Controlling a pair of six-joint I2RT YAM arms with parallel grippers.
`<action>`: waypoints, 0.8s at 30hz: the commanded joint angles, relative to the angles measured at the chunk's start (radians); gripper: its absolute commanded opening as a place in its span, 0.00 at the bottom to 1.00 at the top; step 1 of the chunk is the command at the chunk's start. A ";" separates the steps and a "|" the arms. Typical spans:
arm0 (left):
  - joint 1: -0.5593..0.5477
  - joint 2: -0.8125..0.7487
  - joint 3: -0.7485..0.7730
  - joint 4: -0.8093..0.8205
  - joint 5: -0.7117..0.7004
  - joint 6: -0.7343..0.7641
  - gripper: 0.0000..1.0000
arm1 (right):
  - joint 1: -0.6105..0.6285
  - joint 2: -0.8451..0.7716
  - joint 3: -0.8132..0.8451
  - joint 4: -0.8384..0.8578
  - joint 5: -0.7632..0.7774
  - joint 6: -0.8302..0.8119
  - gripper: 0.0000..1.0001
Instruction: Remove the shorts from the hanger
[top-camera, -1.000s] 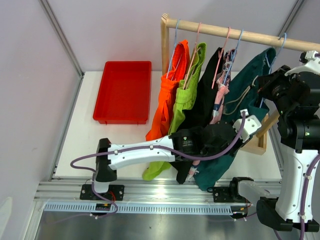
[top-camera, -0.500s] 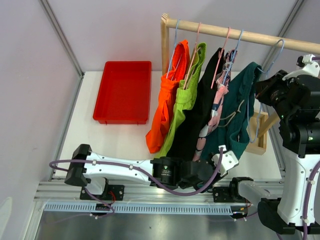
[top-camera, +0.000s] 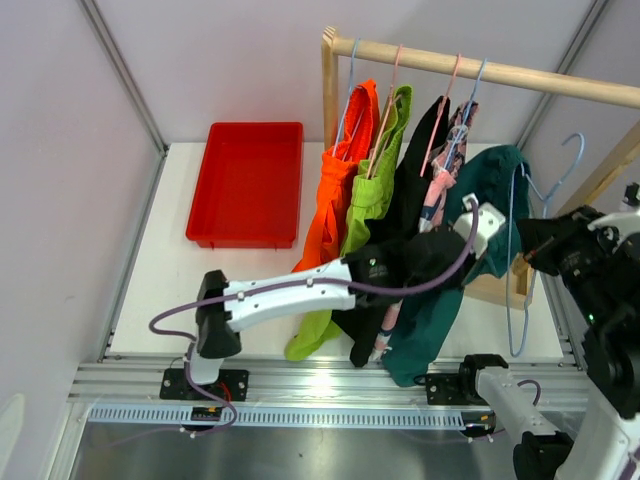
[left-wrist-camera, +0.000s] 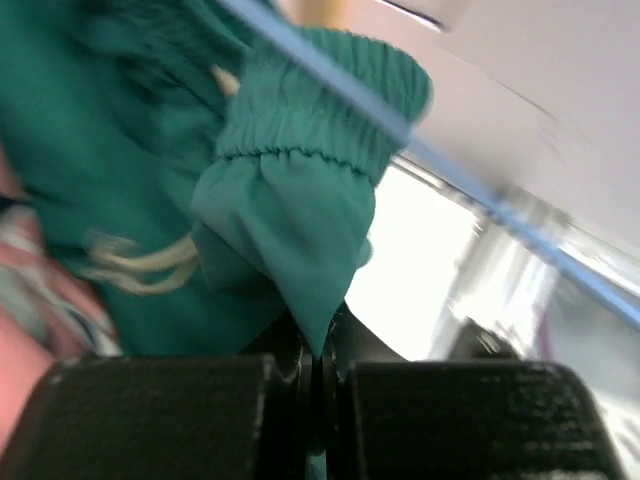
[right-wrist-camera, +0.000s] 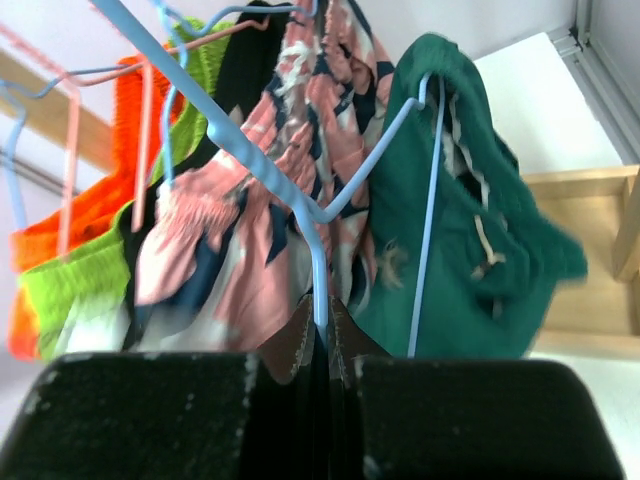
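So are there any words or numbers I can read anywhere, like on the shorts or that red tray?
No words, numbers or signs can be read in these pictures.
The pink shorts have navy and white shapes: a pattern, not letters.
The teal shorts, the blue hanger, the red tray and the wooden rail show no writing.
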 joint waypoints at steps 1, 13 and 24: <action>0.024 0.074 0.123 -0.100 0.022 -0.009 0.00 | 0.001 -0.003 0.091 -0.062 -0.032 0.029 0.00; -0.160 -0.189 -0.274 -0.076 -0.065 -0.098 0.00 | 0.017 0.016 0.110 -0.142 -0.086 0.138 0.00; -0.578 -0.282 0.044 -0.816 -0.467 -0.305 0.00 | 0.024 0.141 0.175 0.084 0.104 0.055 0.00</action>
